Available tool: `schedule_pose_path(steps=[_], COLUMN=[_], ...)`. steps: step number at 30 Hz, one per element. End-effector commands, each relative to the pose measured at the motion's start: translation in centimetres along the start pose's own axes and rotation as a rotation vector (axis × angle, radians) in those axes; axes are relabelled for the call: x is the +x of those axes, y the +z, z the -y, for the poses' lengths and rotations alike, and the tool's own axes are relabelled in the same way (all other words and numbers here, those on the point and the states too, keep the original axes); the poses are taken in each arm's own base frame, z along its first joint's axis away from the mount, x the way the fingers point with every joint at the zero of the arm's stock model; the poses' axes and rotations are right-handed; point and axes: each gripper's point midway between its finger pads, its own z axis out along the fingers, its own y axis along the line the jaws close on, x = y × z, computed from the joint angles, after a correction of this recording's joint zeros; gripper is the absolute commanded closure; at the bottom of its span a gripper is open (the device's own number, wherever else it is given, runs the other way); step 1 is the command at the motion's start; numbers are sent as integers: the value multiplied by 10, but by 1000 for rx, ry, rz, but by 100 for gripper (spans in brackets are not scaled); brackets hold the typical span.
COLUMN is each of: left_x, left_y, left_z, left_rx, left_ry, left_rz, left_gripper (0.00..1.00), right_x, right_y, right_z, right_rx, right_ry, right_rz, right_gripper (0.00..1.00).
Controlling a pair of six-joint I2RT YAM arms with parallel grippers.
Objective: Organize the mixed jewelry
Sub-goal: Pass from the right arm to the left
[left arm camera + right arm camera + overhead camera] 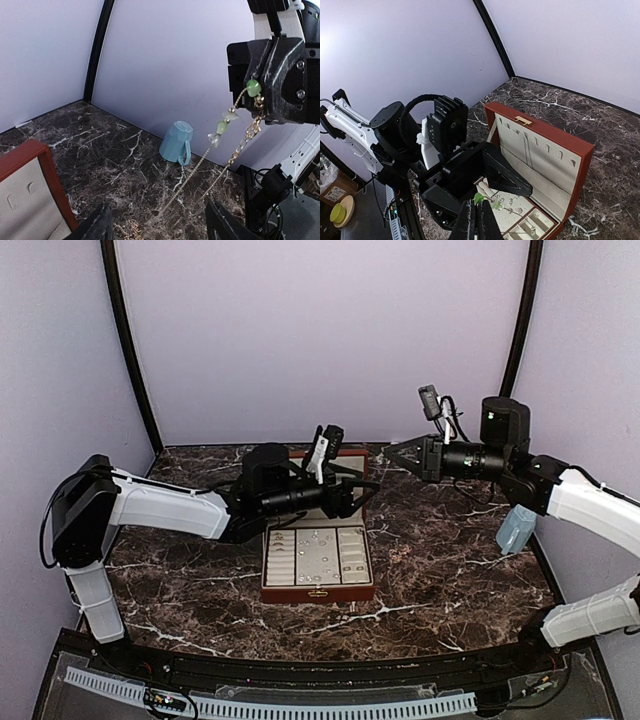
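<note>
1. The left wrist view shows the catch. The right gripper (272, 80), its jaws pressed together, pinches a gold necklace (221, 126) strung with green and pale beads
2. The necklace's two strands hang toward 7 o'clock and end low between the fingers of the left gripper (159, 205), which stand wide apart with nothing clamped
3. The same view shows a teal mug (176, 142) near the back wall. From above it sits at 3 o'clock from the jewelry box (318, 593), partly behind the right arm
4. The right wrist view shows the inside of the raised lid (540, 135) and its gold clasp (523, 120)
5. The mixed jewelry (320, 540), tiny pale pieces, lies in the box's cream tray (350, 558); from above the necklace is too fine to make out
</note>
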Motion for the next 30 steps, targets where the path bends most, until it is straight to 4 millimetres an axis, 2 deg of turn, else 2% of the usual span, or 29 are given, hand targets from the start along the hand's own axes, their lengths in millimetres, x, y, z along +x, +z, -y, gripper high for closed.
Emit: schedule_pose_path(steps=[1, 9, 11, 23, 27, 30], left_x=[-15, -7, -6, -2, 4, 8], left_y=[4, 7, 8, 14, 14, 13], left_z=[8, 2, 3, 17, 14, 13], left_rx=[25, -1, 9, 74, 66, 58], left_ry=[17, 5, 3, 33, 30, 24], left_rz=[43, 34, 35, 26, 14, 6], left_gripper=[38, 65, 68, 69, 76, 86], right_x=[-23, -26, -26, -26, -28, -29], right_y=[-4, -3, -3, -3, -4, -5], right_z=[-24, -34, -34, -33, -33, -32], right_rx=[-66, -91, -92, -78, -73, -69], right_ry=[-37, -48, -49, -49, -51, -51], right_rz=[53, 54, 53, 61, 69, 74], right_gripper=[100, 100, 100, 100, 100, 100])
